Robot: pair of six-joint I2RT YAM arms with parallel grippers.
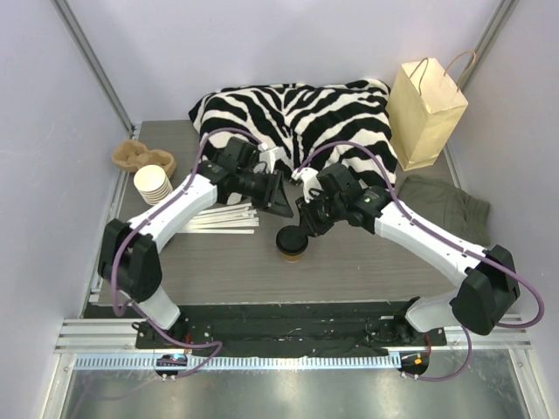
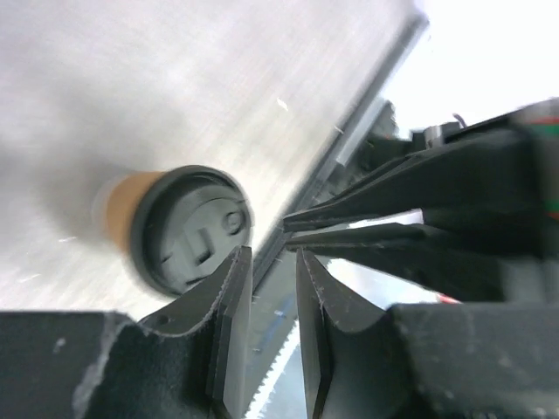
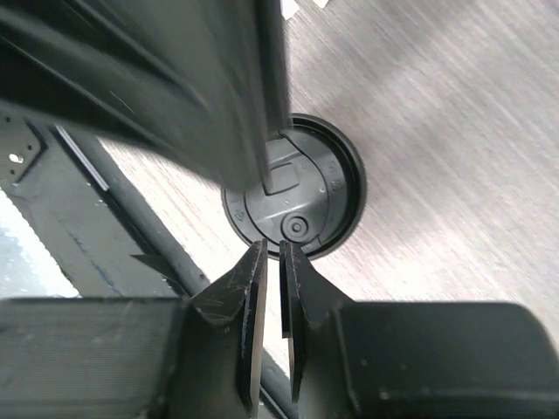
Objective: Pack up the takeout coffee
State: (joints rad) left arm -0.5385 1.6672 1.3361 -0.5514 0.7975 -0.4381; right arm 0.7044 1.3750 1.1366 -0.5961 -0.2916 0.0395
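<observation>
The grey wood-grain table (image 1: pixel 376 271) carries one zebra-striped cloth (image 1: pixel 297 109) along its far edge, one tan paper bag (image 1: pixel 426 113) at the far right corner, one olive cloth (image 1: pixel 445 205) by the right edge and one stack of lidless paper cups (image 1: pixel 154 183) near the left edge. The single brown kraft cup (image 1: pixel 291 242) with black plastic lid stands mid-table, toward the near edge. Near it, the right claw (image 3: pixel 272 244) is pressed nearly together and the left claw (image 2: pixel 272 253) slightly parted, both empty. This looks like the approach: a claw must spread, then close round the cup.

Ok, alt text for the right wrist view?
The lidded takeout coffee stands on the table, seen from above. The right gripper hovers at its rim, jaws almost shut and empty; the left arm blurs across it.
</observation>
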